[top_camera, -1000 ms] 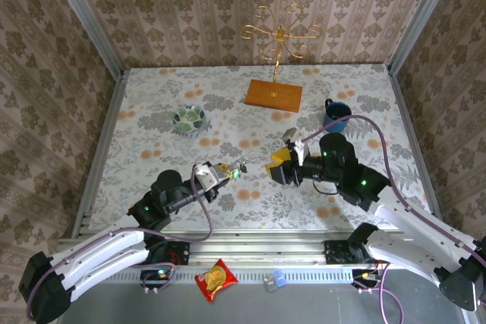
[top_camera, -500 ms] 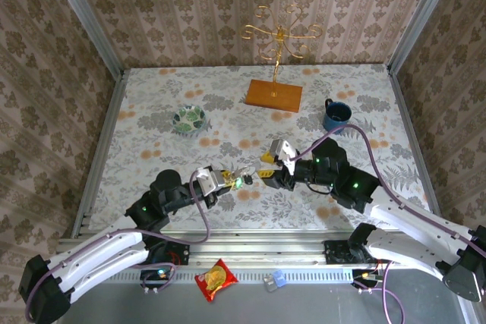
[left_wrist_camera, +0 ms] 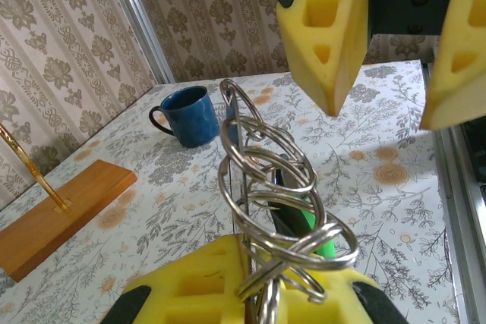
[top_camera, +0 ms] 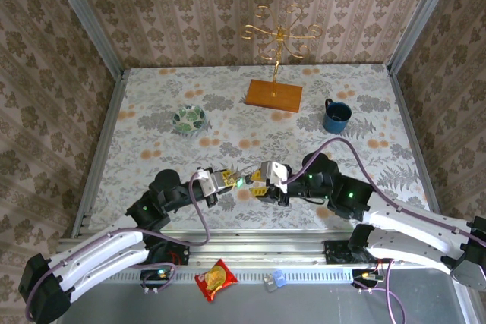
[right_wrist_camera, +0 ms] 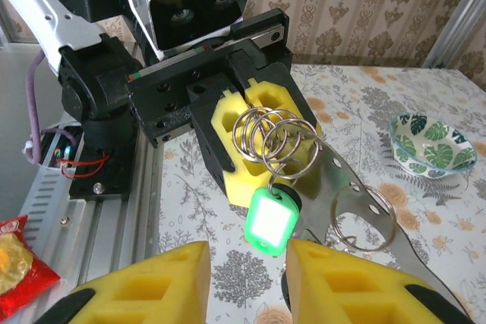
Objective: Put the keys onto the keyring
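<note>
Here the left tool [top_camera: 225,180] pinches the keyring [right_wrist_camera: 278,140] near the front edge of the surface [top_camera: 152,96], a green-headed key [right_wrist_camera: 269,219] hanging off its rings; the right tool [top_camera: 260,185] faces it, partly open, just apart.

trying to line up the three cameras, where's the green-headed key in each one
Top external: the green-headed key is a small green spot just left of centre, low, between the two hands.
Left wrist: the key is a green sliver right of centre, low, behind the metal rings.
Right wrist: the key hangs at centre, below the rings.
Shared landmark: the left hand, its yellow pads clamped on the rings.
</note>
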